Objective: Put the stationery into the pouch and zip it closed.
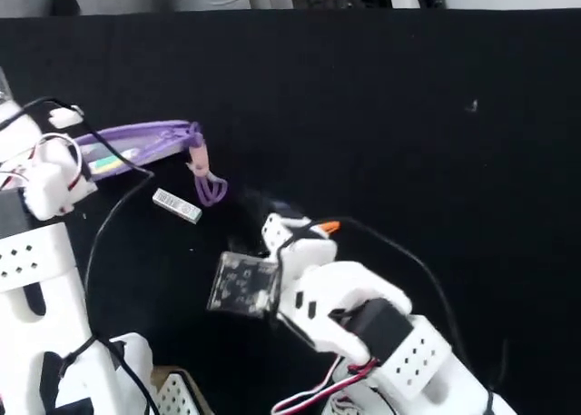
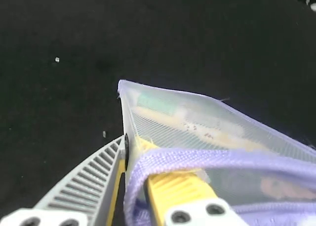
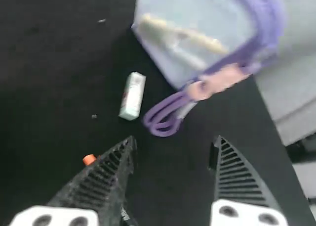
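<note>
Left gripper clamps the pouch rim; right gripper, spread wide, hangs over the white block lying beside the pouch's loop, and should straddle its narrow sides, avoiding the loop.

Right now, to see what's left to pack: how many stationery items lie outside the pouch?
2: a small white block on the table beside the purple loop of the pouch, and an orange-tipped pen by the right gripper. More could be hidden under the right arm.
</note>
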Robot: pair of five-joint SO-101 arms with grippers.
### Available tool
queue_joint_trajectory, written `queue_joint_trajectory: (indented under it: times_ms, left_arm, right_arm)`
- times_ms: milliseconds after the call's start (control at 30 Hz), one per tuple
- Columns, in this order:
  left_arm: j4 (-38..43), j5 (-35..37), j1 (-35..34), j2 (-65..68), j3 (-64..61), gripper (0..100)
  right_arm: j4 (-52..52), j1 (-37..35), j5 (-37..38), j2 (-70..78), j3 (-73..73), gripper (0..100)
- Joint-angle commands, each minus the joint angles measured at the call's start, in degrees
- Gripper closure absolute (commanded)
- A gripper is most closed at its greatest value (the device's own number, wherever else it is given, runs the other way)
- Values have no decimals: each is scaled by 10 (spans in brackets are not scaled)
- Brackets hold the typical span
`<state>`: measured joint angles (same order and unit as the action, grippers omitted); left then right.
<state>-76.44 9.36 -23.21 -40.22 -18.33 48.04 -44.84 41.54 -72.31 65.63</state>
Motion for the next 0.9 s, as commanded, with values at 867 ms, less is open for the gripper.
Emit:
queue_joint_trajectory:
  times_ms: [867]
  left_arm:
    - [18, 0, -19, -3, 33, 971]
  right_arm:
    - [-11, -20, 145, 629, -205, 884]
